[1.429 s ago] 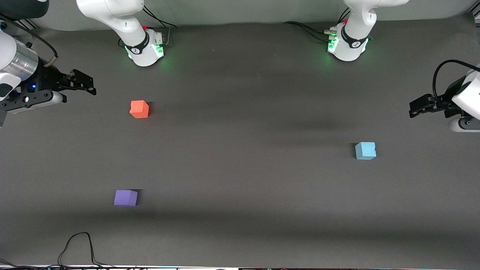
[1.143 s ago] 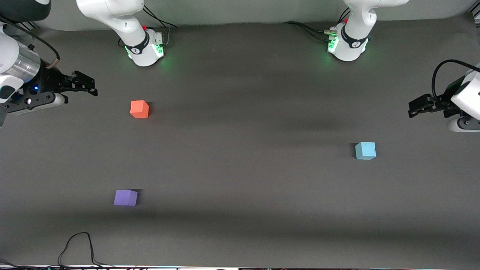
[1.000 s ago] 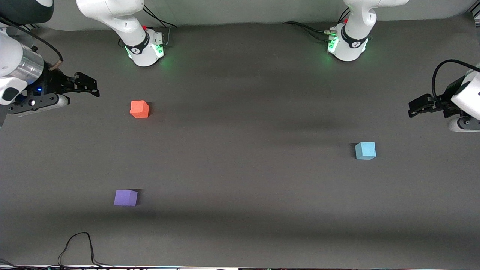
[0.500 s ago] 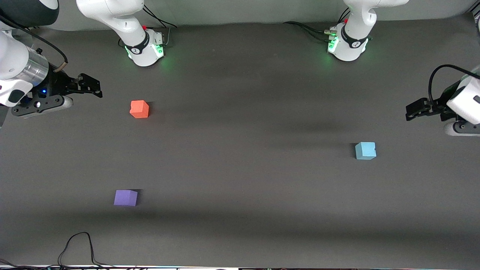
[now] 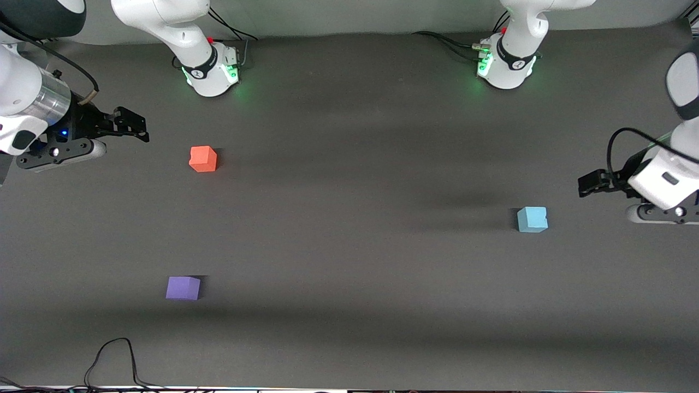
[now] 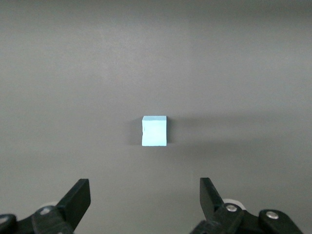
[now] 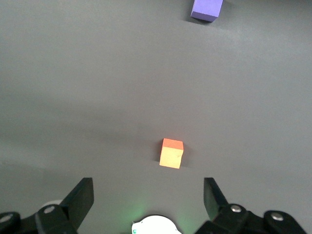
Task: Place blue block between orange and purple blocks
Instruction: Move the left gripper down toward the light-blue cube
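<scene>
Moved: since the earlier frames we see the left gripper [image 5: 585,184] drift over the table toward the blue block [image 5: 532,219]; the right gripper [image 5: 131,126] has edged toward the orange block [image 5: 203,159].
Left gripper: up in the air, fingers [image 6: 78,199] spread wide with nothing between them, near the blue block at the left arm's end.
Right gripper: fingers [image 7: 80,197] also wide apart and empty.
Blue block: we find it alone on the table [image 5: 349,245], well apart from the orange block.
Orange block: toward the right arm's end.
Purple block [image 5: 183,287]: nearer the front camera than the orange block.
</scene>
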